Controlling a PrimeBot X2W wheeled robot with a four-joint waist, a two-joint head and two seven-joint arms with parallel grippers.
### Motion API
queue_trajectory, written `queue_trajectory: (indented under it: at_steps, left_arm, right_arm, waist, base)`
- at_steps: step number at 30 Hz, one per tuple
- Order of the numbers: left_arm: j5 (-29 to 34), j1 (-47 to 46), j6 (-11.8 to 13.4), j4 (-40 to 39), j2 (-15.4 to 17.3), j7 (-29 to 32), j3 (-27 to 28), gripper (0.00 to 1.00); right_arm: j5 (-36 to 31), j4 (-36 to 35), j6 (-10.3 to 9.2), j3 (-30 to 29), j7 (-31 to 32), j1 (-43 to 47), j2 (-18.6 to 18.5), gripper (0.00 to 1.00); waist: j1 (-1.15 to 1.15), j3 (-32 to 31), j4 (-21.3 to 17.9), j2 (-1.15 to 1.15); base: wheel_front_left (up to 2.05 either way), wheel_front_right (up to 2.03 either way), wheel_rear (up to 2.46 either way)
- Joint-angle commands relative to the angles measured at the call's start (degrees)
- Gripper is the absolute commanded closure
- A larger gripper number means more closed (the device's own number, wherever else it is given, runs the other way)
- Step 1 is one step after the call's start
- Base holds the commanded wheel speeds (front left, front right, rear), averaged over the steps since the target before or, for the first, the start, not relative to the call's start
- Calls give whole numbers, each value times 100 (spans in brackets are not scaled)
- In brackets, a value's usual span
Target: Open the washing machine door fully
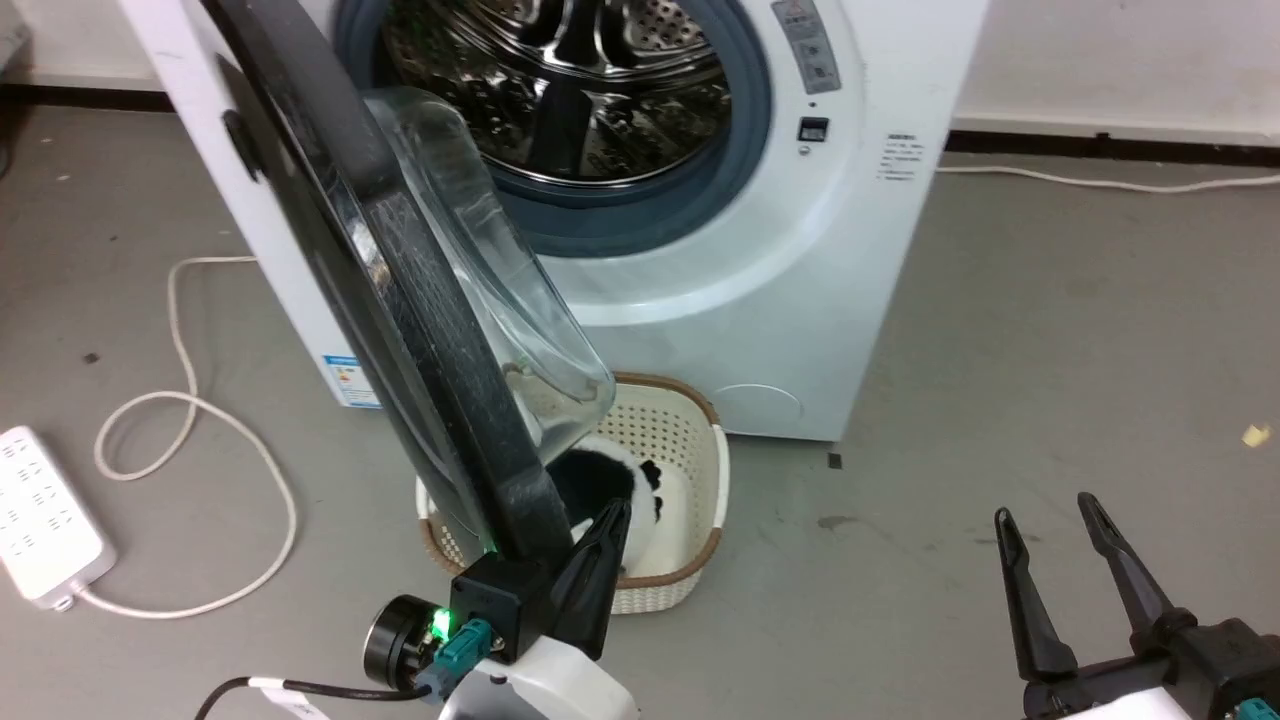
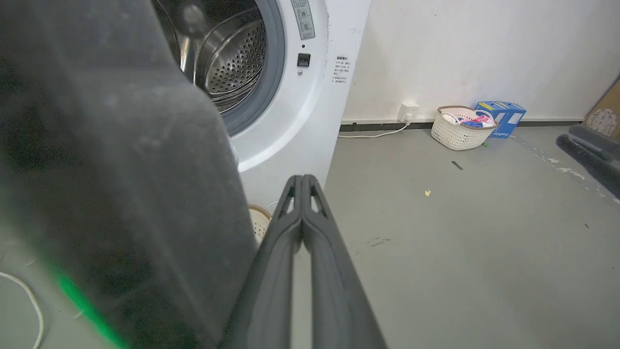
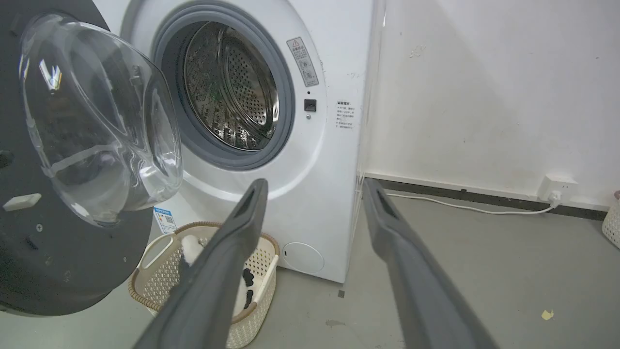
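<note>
The washing machine [image 1: 800,300] stands with its drum exposed. The washing machine door [image 1: 420,330] hangs swung out on the robot's left, above a cream basket [image 1: 690,440]. The left gripper [image 2: 302,180] has its fingers pressed together beside the door's lower rim. The right gripper [image 1: 1045,507] has its fingers spread wide, empty.

Floor clutter: two baskets, cords and a power strip

A cream woven basket [image 1: 665,585] with a brown rim stands on the grey floor [image 1: 1000,330] and holds black-and-white fabric [image 1: 610,478]. To its left lies a white power strip [image 1: 40,530], its white cord [image 1: 186,394] looping over the floor. A black skirting [image 1: 1100,145] runs along the foot of the white wall [image 2: 460,48], where a wall socket [image 2: 409,110] takes a second white cable [image 1: 1100,182]. Near that socket sits another cream basket [image 2: 457,133] of coloured items, just beside a blue box [image 2: 503,116]. A small yellow scrap [image 1: 1255,434] lies well apart.
</note>
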Motion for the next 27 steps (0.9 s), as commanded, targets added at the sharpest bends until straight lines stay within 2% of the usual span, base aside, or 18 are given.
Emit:
queue_trajectory:
  at_steps: [1,8,11,12,16,22,27]
  left_arm:
    - [-32,81,63,66,56,-38,98,100]
    - [-137,210,99,149,132,-51,177,100]
    - [-224,330,189,92,164,-50,294,100]
    - [-224,330,189,92,164,-50,294,100]
    - [-276,350,301,44,258,-36,489,100]
    - [-457,267,449,15,497,24,972,100]
    - [-707,112,613,51,744,8,1586,100]
  right_arm:
    - [27,15,-5,15,-26,-59,26,0]
    - [38,58,-5,43,-26,-6,26,0]
    - [62,86,-5,52,-26,21,26,0]
    - [62,86,-5,52,-26,21,26,0]
    - [36,122,-5,113,-26,24,26,0]
    - [-43,137,-5,216,-26,-90,26,0]
    - [-173,177,-5,315,-26,-209,26,0]
  waist:
    - [0,-38,80,0]
    - [0,-165,551,0]
    - [0,-178,918,0]
    - [0,-178,918,0]
    - [0,-116,1314,0]
    - [0,91,1700,0]
    - [0,322,1797,0]
  base:
    - [0,0,0]
    - [0,0,0]
    - [0,0,0]
    - [0,0,0]
    - [0,0,0]
    - [0,0,0]
    - [0,0,0]
